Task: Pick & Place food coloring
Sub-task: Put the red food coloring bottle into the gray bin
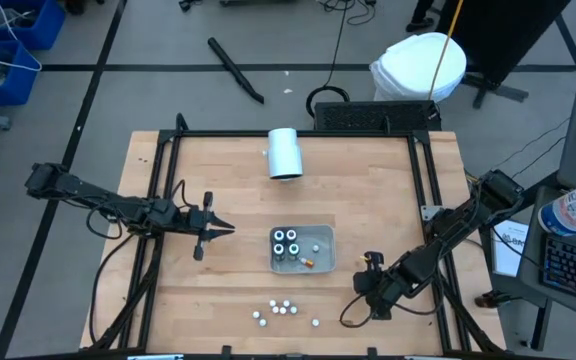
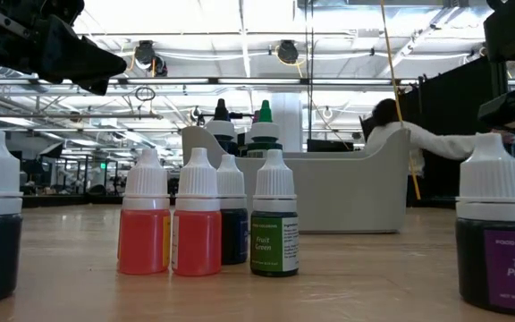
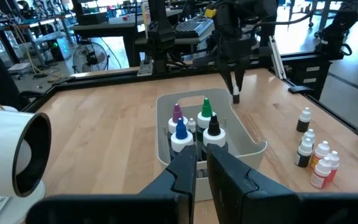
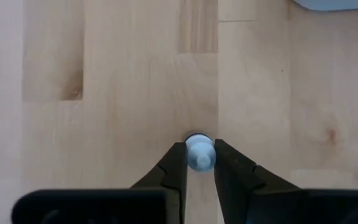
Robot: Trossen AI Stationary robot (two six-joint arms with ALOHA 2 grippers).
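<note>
Several food coloring bottles (image 1: 286, 242) stand upright in the grey tray (image 1: 320, 262) at the table's middle. More of them (image 1: 283, 309) stand on the wood near the front edge, and show large in the low view (image 2: 274, 225). My right gripper (image 1: 372, 262) is right of the tray, shut on one single bottle (image 4: 199, 152). My left gripper (image 1: 226, 229) hovers left of the tray, level and pointing at it, its fingers (image 3: 185, 171) shut on nothing. My right gripper pinches the bottle's white cap (image 4: 199, 143) between its two fingers, one on each side. The fingers come steeply from above, pointing down. The bottle stands upright under them; the cap hides its body and its foot.
A large white cylinder (image 1: 285, 152) lies on its side at the table's far middle. A black metal frame (image 1: 423, 180) runs along the table's edges. Bare wood lies between the tray and the left gripper, and left of the front bottles.
</note>
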